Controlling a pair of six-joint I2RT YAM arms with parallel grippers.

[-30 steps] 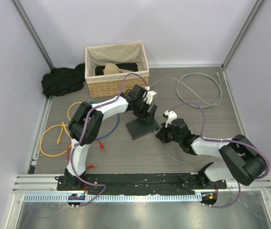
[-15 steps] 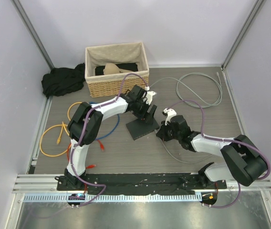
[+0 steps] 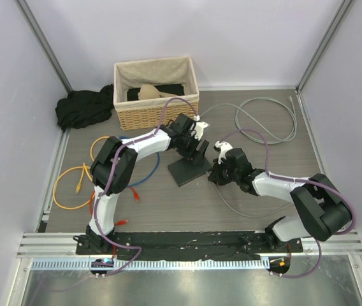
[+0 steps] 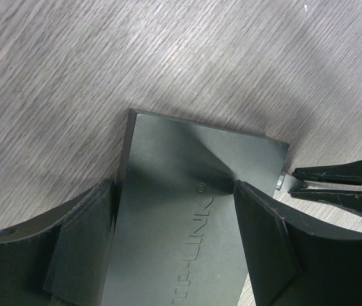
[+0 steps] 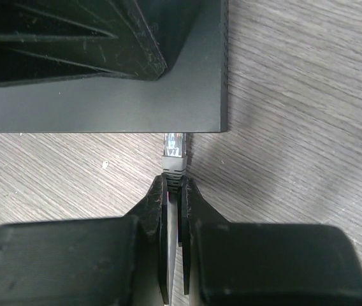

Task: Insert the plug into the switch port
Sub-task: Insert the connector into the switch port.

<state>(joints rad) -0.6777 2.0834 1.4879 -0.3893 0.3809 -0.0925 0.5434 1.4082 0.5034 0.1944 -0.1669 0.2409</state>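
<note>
The dark-grey switch (image 3: 190, 171) lies flat on the table. My left gripper (image 3: 194, 151) reaches over it from behind. In the left wrist view my left gripper (image 4: 171, 188) straddles the switch (image 4: 187, 159), with one finger over its top. My right gripper (image 3: 217, 172) is shut on the grey boot of the plug (image 5: 173, 152). The plug's clear tip meets the switch's near edge (image 5: 117, 102) close to its right corner. The sockets are hidden under that edge. The plug also shows in the left wrist view (image 4: 282, 183).
A wicker basket (image 3: 157, 111) stands behind the switch, with a black cloth (image 3: 82, 108) to its left. A grey cable (image 3: 264, 118) loops at the back right and runs under my right arm. Orange (image 3: 72, 185), blue (image 3: 146, 175) and red cables lie at the left.
My right gripper has moved left toward the switch, bringing the plug up to its edge. The left gripper and the switch have stayed put.
</note>
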